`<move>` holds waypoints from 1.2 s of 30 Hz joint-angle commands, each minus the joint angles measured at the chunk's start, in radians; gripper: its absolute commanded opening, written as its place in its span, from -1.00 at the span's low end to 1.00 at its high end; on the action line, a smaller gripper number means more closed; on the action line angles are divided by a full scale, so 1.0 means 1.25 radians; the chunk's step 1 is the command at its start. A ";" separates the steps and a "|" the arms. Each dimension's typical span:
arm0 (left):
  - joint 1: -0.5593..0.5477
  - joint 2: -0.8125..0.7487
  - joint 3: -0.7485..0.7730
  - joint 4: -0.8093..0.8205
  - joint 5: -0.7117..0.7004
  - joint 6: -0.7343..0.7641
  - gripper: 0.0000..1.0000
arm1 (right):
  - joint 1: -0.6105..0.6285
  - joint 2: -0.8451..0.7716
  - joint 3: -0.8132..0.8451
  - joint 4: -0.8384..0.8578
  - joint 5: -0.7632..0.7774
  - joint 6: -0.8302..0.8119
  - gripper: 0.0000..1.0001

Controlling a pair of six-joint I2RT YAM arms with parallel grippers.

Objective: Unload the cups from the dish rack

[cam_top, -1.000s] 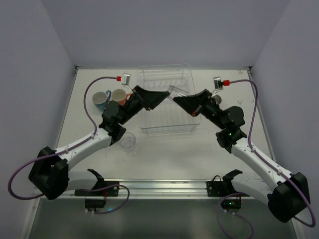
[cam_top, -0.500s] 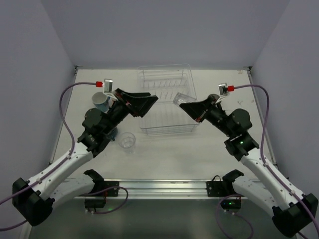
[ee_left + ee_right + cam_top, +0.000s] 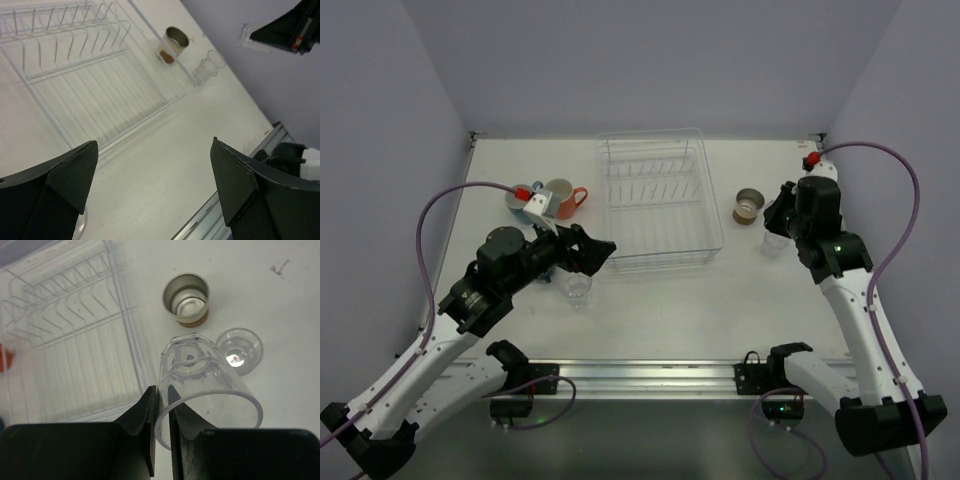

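Visibly, 3 tumblers [image 3: 200, 375], 1 orange mug [image 3: 560, 195], 1 brown cup [image 3: 748, 207], 1 rack [image 3: 660, 262].

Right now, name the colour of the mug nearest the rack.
The mug is orange; top external view shows it best.

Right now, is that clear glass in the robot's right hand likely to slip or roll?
The clear tumbler looks smooth and hard, so it could slip: the right hand pinches only its rim wall. It seems light, hanging tilted from that small grip. Laid on its round side, it would likely roll.
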 commanded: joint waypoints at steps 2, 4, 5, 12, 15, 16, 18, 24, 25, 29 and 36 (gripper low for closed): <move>-0.003 -0.046 0.034 -0.171 -0.023 0.142 1.00 | -0.050 0.096 0.107 -0.146 0.080 -0.089 -1.00; -0.004 -0.065 0.014 -0.172 -0.040 0.165 1.00 | -0.064 0.157 0.146 -0.185 0.089 -0.101 -1.00; -0.004 -0.079 0.008 -0.172 -0.044 0.181 1.00 | -0.072 0.177 0.157 -0.206 0.089 -0.106 -1.00; -0.013 -0.149 -0.025 -0.123 -0.065 0.249 1.00 | -0.115 0.304 0.218 -0.239 0.053 -0.123 -1.00; -0.046 -0.188 -0.056 -0.091 -0.086 0.260 1.00 | -0.116 0.340 0.219 -0.248 0.035 -0.122 -1.00; -0.057 -0.196 -0.074 -0.069 -0.086 0.261 1.00 | -0.120 0.346 0.218 -0.248 0.028 -0.126 -1.00; -0.068 -0.208 -0.074 -0.067 -0.106 0.264 1.00 | -0.122 0.369 0.220 -0.249 0.019 -0.123 -1.00; -0.101 -0.227 -0.091 -0.057 -0.098 0.262 1.00 | -0.122 0.414 0.247 -0.252 0.013 -0.121 -1.00; -0.103 -0.228 -0.091 -0.057 -0.098 0.262 1.00 | -0.123 0.419 0.249 -0.252 0.016 -0.121 -1.00; -0.107 -0.232 -0.092 -0.057 -0.101 0.261 1.00 | -0.123 0.439 0.258 -0.258 0.024 -0.123 -1.00; -0.107 -0.233 -0.094 -0.057 -0.110 0.262 1.00 | -0.123 0.482 0.263 -0.264 0.039 -0.122 -1.00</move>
